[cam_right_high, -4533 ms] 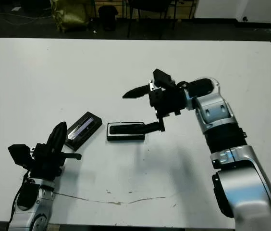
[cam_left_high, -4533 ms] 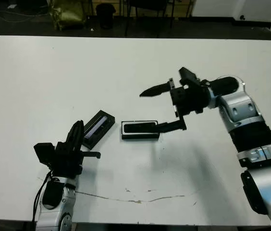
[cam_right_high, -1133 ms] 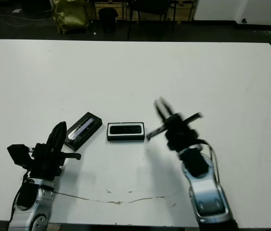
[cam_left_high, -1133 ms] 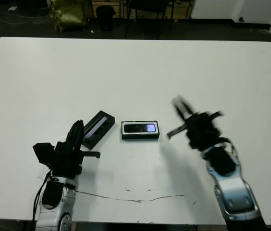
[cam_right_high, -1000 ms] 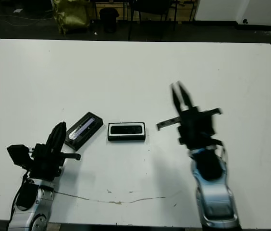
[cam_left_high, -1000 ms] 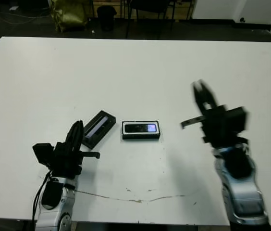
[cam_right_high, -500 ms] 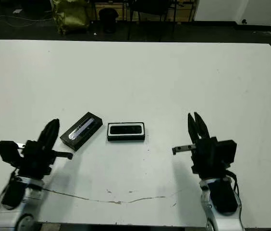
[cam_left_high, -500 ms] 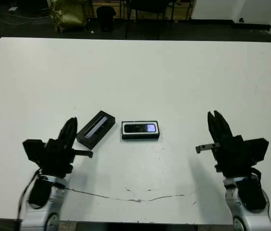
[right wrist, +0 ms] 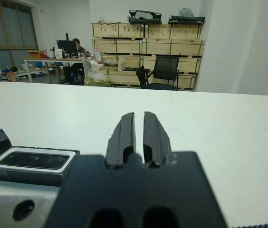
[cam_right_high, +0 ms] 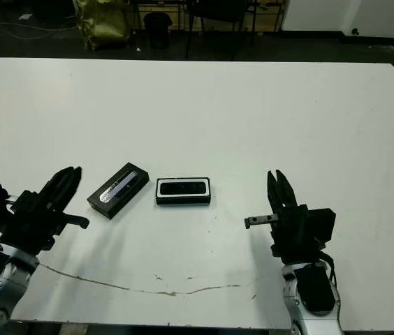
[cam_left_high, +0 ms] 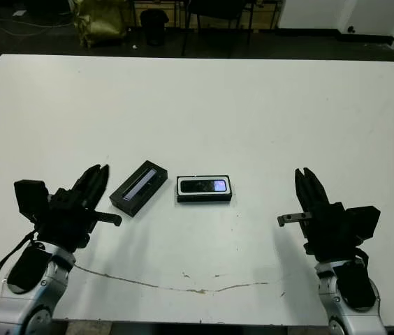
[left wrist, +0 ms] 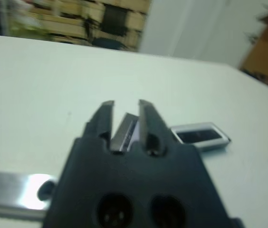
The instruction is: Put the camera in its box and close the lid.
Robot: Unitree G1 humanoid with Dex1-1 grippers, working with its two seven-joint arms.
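The camera [cam_left_high: 204, 185], a slim black bar, lies inside the white-lined box [cam_left_high: 204, 199] at the middle of the table. Just left of the box, the lid [cam_left_high: 138, 188] lies flat and askew with its pale strip up. My left gripper [cam_left_high: 99, 170] is low at the near left, a short way from the lid, with a narrow gap between its fingers and nothing held. The left wrist view shows the lid [left wrist: 124, 130] through that gap. My right gripper [cam_left_high: 303, 172] stands shut and empty at the near right, well clear of the box [right wrist: 32, 171].
A thin dark crack line [cam_left_high: 183, 286] runs along the table near its front edge. Beyond the far edge of the table are chairs and a yellow bag [cam_left_high: 99, 21]. Shelves of crates and a person at a desk [right wrist: 72, 47] show in the right wrist view.
My right gripper let go of the camera in the box, swung back to the near right and shut. My left arm has risen a little, still near the lid.
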